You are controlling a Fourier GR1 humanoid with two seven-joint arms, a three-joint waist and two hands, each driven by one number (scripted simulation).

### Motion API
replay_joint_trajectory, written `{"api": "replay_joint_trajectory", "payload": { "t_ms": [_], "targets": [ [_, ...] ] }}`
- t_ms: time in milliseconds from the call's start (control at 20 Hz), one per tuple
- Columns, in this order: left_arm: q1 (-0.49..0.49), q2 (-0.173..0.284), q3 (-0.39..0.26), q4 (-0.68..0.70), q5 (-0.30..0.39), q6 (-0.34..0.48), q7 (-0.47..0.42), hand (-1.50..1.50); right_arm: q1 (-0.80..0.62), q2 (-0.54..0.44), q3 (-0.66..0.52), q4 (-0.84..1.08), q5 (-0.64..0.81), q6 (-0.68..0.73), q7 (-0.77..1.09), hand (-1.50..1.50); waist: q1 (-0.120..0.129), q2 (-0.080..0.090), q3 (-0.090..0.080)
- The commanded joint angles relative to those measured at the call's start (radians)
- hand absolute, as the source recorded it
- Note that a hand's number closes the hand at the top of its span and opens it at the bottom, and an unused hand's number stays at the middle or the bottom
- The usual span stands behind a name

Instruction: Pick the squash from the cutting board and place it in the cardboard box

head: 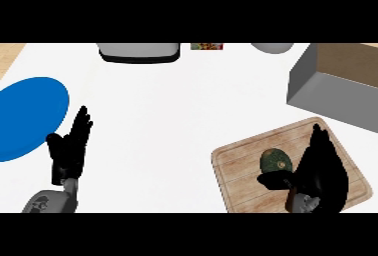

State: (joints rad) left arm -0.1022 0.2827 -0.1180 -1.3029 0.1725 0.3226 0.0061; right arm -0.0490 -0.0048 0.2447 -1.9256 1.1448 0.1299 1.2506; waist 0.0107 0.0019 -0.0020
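A small dark green squash (274, 160) lies on the wooden cutting board (244, 170) at the lower right. My right hand (319, 167) is over the board just right of the squash, fingers straight and pointing away, thumb (272, 180) stretched below the squash; it holds nothing. The box (336, 85), grey outside with a brown inside, stands at the right beyond the board. My left hand (70, 145) rests open at the lower left, fingers up.
A blue plate (29, 117) lies at the left edge beside my left hand. A grey appliance (139, 51) stands at the back, with a small colourful item (207, 46) and a grey round object (272, 47) further right. The counter is white.
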Motion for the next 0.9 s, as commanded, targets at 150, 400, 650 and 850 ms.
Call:
{"api": "replay_joint_trajectory", "payload": {
  "t_ms": [150, 400, 650, 850],
  "targets": [
    [0.003, -0.003, 0.001, -0.003, -0.004, -0.008, 0.007, 0.0, -0.064, 0.005, -0.047, 0.011, -0.042, 0.129, 0.237, -1.5, -0.004, -0.002, 0.0],
    [-0.013, 0.01, 0.035, 0.025, 0.007, -0.026, -0.01, 0.0, -0.054, 0.005, -0.021, 0.119, -0.028, 0.054, 0.237, -1.5, -0.002, 0.001, 0.001],
    [-0.051, -0.007, 0.036, 0.027, 0.003, -0.014, 0.027, 0.0, -0.064, 0.005, -0.026, 0.141, -0.033, 0.035, 0.237, -1.5, -0.007, -0.001, 0.001],
    [0.001, -0.005, 0.034, 0.017, -0.016, -0.017, -0.019, 0.0, -0.066, 0.005, -0.035, 0.124, -0.053, 0.038, 0.237, -1.5, -0.005, -0.003, 0.001]
  ]
}}
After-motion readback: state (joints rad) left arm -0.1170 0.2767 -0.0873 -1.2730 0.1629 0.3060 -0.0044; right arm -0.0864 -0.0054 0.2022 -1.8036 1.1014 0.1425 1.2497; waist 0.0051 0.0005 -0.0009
